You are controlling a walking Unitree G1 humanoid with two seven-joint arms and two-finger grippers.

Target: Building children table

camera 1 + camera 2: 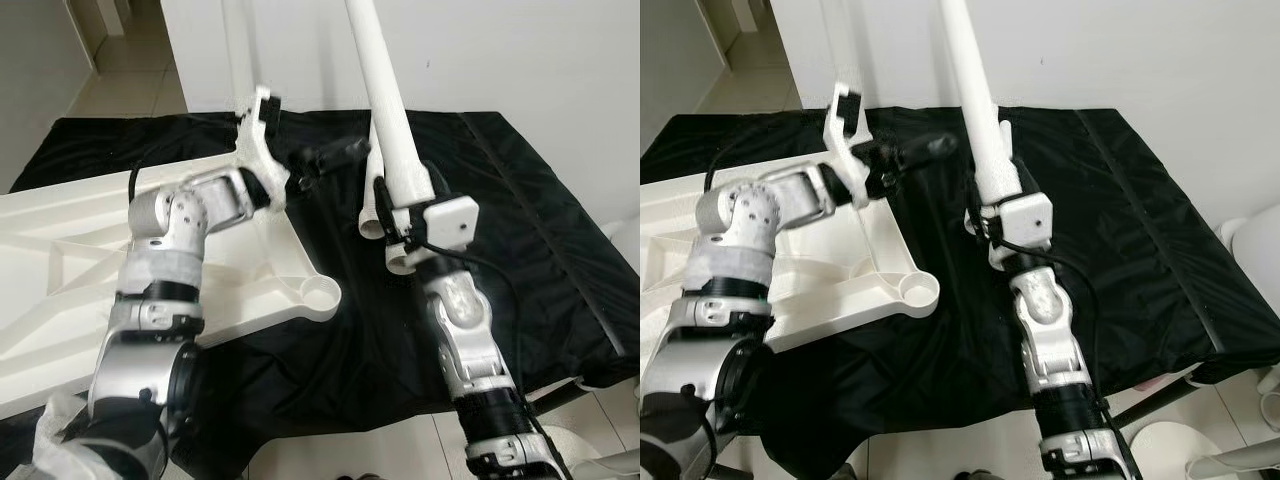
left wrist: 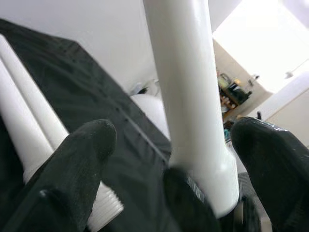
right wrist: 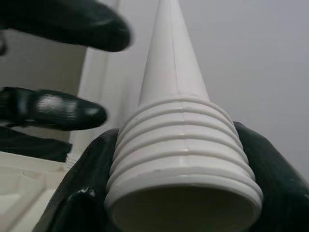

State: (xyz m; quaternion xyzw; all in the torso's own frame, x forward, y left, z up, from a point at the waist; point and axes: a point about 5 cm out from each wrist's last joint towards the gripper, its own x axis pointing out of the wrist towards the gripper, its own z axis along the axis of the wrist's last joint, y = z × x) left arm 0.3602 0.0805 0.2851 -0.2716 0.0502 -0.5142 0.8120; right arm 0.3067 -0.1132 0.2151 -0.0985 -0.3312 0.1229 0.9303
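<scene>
Black cloth point(image 1: 520, 230) covers the work surface before a white wall. Along its left edge lies the white tabletop point(image 1: 60, 250), underside up, a round leg socket point(image 1: 322, 292) at its near corner. The right gripper point(image 1: 395, 235) clamps a white table leg point(image 1: 390, 110) near its threaded end, the leg rising upright. The left gripper point(image 1: 925, 150) hovers beside that leg, fingers point(image 2: 87, 154) spread wide just short of it.

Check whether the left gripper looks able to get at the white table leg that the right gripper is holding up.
Probably yes. The left gripper is open and reaches toward the table leg, which the right gripper holds upright; in the left wrist view the leg stands just beyond the fingers, with nothing blocking.
</scene>
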